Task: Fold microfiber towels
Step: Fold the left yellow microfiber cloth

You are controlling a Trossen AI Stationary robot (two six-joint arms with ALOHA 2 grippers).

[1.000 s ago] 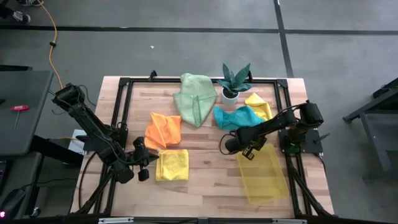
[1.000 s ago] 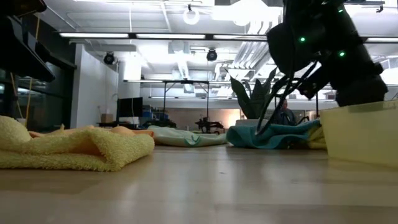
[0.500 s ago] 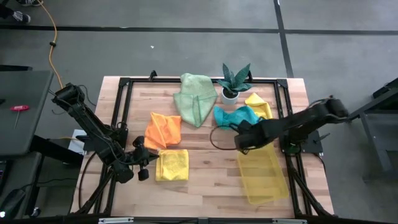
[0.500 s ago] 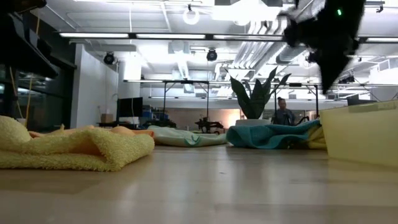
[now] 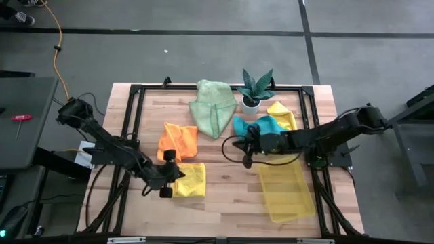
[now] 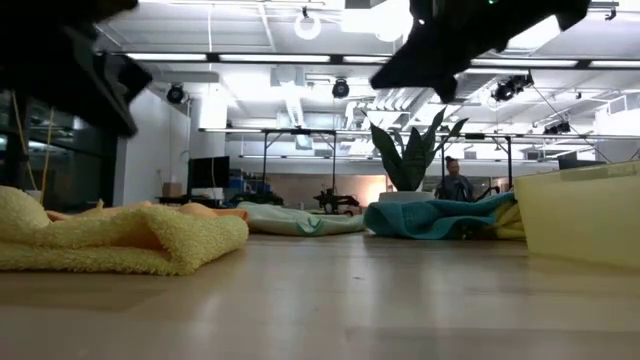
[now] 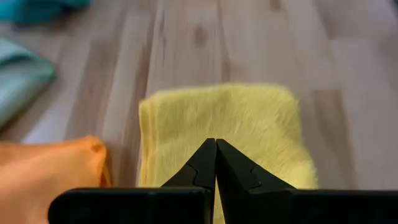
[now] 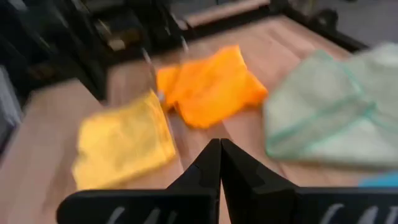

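Note:
A folded yellow towel (image 5: 190, 180) lies flat near the table's front left, also seen in my left wrist view (image 7: 230, 121). My left gripper (image 5: 175, 175) is shut and hangs just above that towel's left edge without touching it. A crumpled orange towel (image 5: 178, 141), a pale green towel (image 5: 211, 107), a teal towel (image 5: 261, 127) and a second yellow towel (image 5: 281, 114) lie farther back. My right gripper (image 5: 239, 145) is shut and held in the air near the teal towel, pointing toward the table's left, with nothing in it.
A translucent yellow tray (image 5: 288, 196) lies at the front right. A small green plant in a white pot (image 5: 255, 89) stands at the far edge. A black frame (image 5: 135, 91) runs around the table. Bare wood shows at front centre (image 5: 230, 196).
My left gripper has swung toward the table's right, over the folded yellow towel's left edge, rolling as it went. My right gripper has risen from the table beside the tray and tipped up from pointing down to nearly level, facing the table's left. No towel has moved.

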